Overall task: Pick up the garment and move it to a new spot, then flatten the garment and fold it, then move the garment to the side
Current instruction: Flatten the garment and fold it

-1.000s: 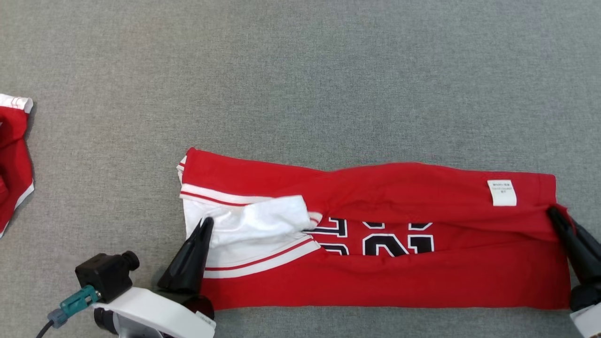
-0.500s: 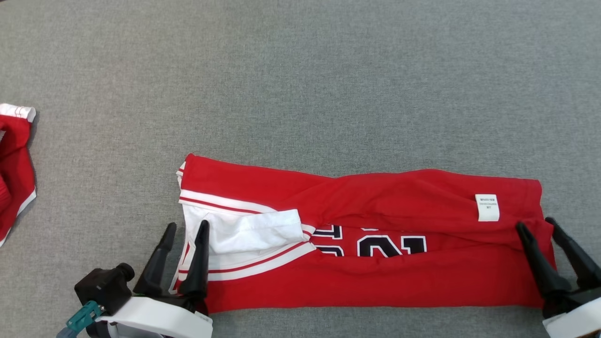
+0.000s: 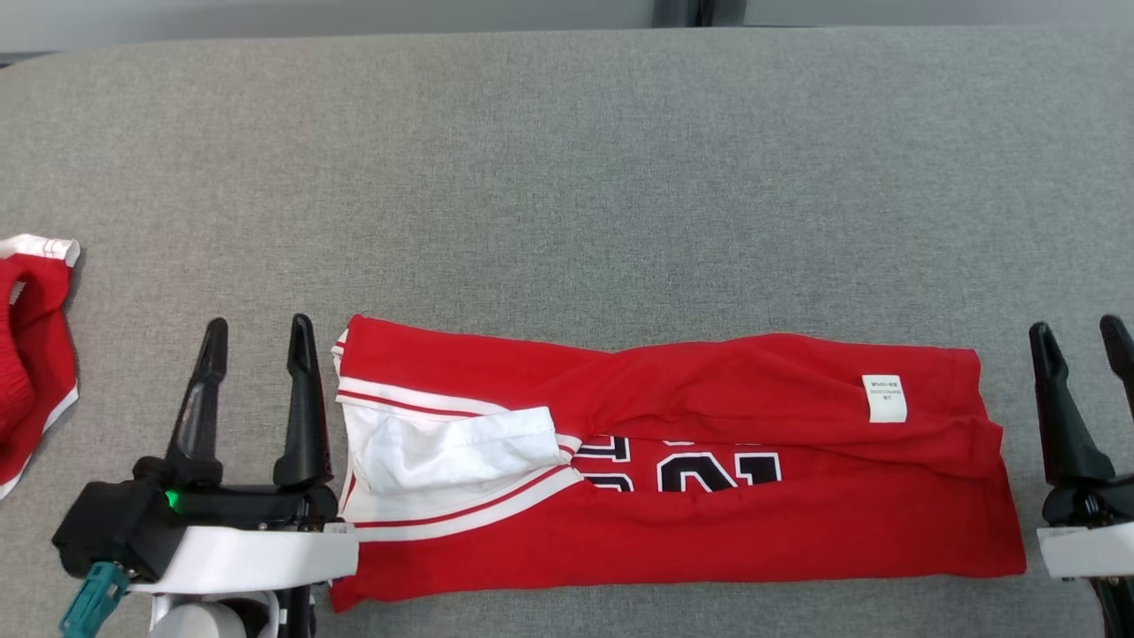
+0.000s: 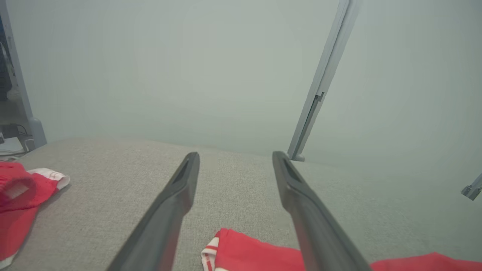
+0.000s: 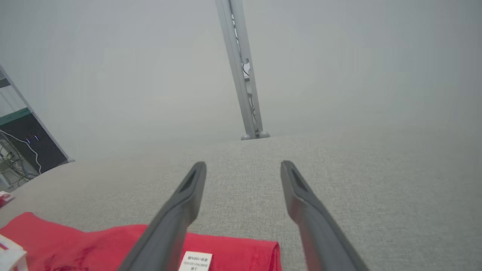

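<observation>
your left gripper (image 3: 258,323) and right gripper (image 3: 1075,326) are standing spread and empty at the ends of the garment (image 3: 673,461) lying folded along the table's (image 3: 567,177) near edge, and you would risk reopening it by pinching only its rumpled top layer.

the far half of the grey surface (image 3: 567,177) lies open from left edge to right edge. along the front edge the folded red garment (image 3: 673,514) takes up the middle. the left gripper (image 3: 257,324) stands just beside its left end and the right gripper (image 3: 1075,324) near its right end, both with fingers spread. a second red garment (image 3: 31,372) blocks the left edge, with a bare strip between it and the left gripper.
</observation>
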